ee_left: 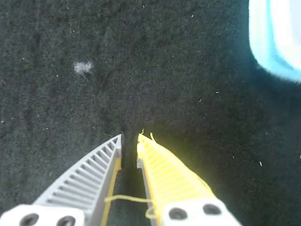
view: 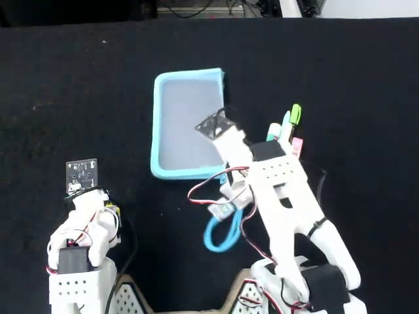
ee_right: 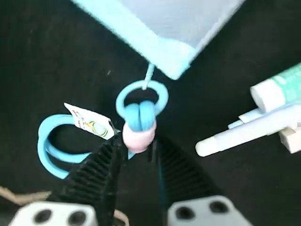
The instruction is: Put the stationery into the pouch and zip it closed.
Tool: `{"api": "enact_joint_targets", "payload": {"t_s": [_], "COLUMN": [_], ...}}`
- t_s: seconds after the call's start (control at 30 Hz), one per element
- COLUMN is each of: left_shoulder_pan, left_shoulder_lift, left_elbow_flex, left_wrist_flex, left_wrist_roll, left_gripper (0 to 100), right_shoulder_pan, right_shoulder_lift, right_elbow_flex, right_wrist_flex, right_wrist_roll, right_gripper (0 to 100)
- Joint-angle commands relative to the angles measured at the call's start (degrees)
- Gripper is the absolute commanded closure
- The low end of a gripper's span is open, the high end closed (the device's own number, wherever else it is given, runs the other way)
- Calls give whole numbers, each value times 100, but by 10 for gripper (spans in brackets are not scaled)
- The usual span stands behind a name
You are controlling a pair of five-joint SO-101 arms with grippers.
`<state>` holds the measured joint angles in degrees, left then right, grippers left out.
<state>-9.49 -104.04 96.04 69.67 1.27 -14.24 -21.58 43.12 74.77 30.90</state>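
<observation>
from the high view: pale blue pouch [view: 186, 121] flat on the black counter [view: 59, 85], near the middle. stationery [view: 287, 127], a small cluster of pens and markers, just beside the pouch on the side of the right arm [view: 288, 203], not yet inside. blue loop strap [view: 222, 237] near the pouch's closest corner, beside that arm. left arm [view: 82, 242] well apart at the near edge.

from the left wrist view: left pincer [ee_left: 130, 137] all but closed, only a thin slit between the jaws, nothing held, above bare counter with a corner of the pouch near.

from the right wrist view: right pincer [ee_right: 136, 141] narrowly parted and seemingly pinched on the pink bead of the zip pull [ee_right: 138, 134], just off the pouch's corner; stationery near, untouched.

risks, as a judgement: slipping off the round bead if tugged at an angle; dragging the whole unpinned pouch along instead of running the zip, with the left pincer too far off to steady it; snagging the strap; nudging the stationery away.

writing: small printed tag [ee_right: 89, 123] on the strap, too small to read; green print on one marker barrel [ee_right: 277, 87], blurred.
</observation>
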Motion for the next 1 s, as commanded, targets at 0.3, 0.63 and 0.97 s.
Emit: {"api": "enact_joint_targets", "payload": {"t_s": [0.3,0.63,0.97], "left_shoulder_pan": [-4,-4,-4], "left_shoulder_lift": [-26,-26,-26], "left_elbow_flex": [127,127,127], "left_wrist_flex": [44,44,53], "left_wrist_roll": [0,0,0], "left_gripper": [934,934,934], "right_shoulder_pan": [26,-1002,53], "right_shoulder_lift": [145,171,145], "right_elbow_flex": [-716,1068,1411], "right_wrist_flex": [765,-1477,-2092], "right_wrist_roll": [-993,-1196,-79], "right_gripper": [730,730,824]}}
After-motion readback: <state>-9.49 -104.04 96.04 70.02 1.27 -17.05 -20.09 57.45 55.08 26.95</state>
